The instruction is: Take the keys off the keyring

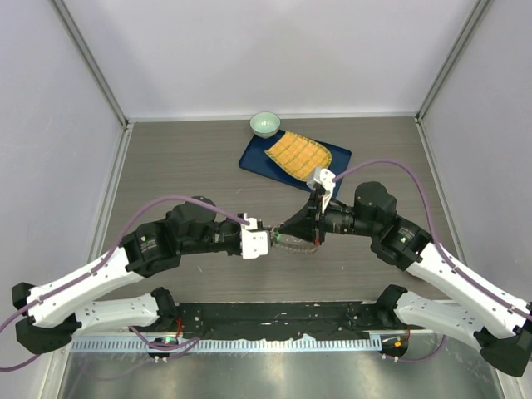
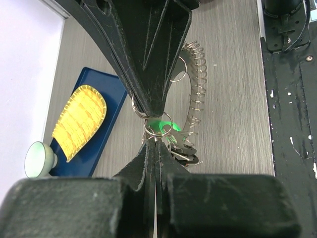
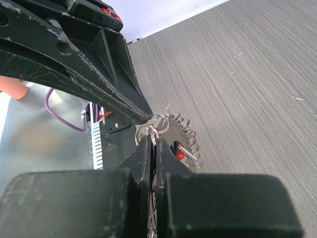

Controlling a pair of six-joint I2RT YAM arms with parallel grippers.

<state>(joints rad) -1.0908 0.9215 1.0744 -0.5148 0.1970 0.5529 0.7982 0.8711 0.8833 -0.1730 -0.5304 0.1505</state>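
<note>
Silvery keyring [image 2: 199, 74], green key [image 2: 163, 127], left claw [image 2: 156, 144], right claw [image 3: 152, 141] pinching it

Left gripper [image 2: 157, 145], right gripper [image 3: 153, 144] both closed, tips nearly touching

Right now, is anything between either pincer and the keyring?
Nothing visible does. The left pincer and right pincer are both closed on the keyring, tip to tip, with the keys bunched right beside them. The blue board lies well behind.
</note>
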